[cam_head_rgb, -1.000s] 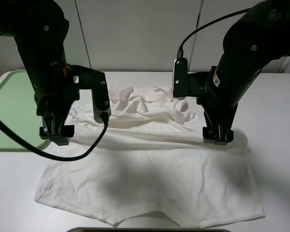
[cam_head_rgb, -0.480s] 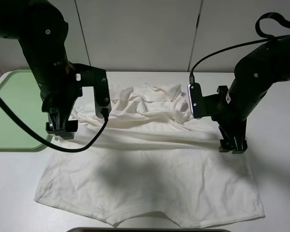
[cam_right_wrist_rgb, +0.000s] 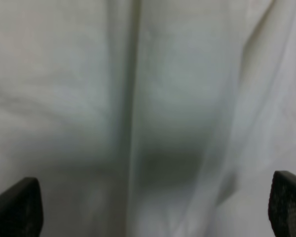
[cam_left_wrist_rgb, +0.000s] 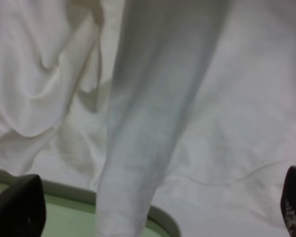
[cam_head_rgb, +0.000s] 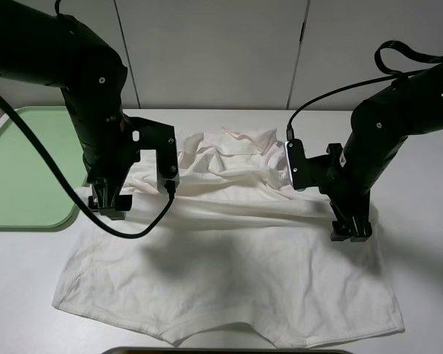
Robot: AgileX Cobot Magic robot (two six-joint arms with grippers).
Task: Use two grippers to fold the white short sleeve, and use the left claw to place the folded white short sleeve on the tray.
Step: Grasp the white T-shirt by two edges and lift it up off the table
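**White cotton on the table, no tidy fold yet**

The white short sleeve (cam_head_rgb: 229, 265) lies across the table (cam_head_rgb: 428, 184) in front of you. Its hem faces the camera and that lower part is fairly smooth. The upper part is bunched into wrinkles between the two arms. No neat folded bundle shows, so judge the folding as unfinished at best.

Your left gripper (cam_head_rgb: 107, 205) hangs low over the shirt's left side, close to the corner of the green tray (cam_head_rgb: 22, 177). Its jaws stand wide. In the left wrist view the two fingertips (cam_left_wrist_rgb: 17, 207) sit at opposite edges of the picture, with only loose cloth between them, so it grips nothing. That view also shows a strip of cloth reaching toward the tray's rim. You cannot tell whether it rests on the rim.

Your right gripper (cam_head_rgb: 351, 230) sits low at the shirt's right edge, also spread wide. Its wrist view is blurred, but the fingertips stand far apart over plain fabric with nothing pinched.

What is left, as far as you can judge:
- Take hold of the shirt with both grippers.
- Fold it down to a compact shape.
- Carry it over to the tray with the left one alone.

The tray holds none of the shirt's bulk so far.
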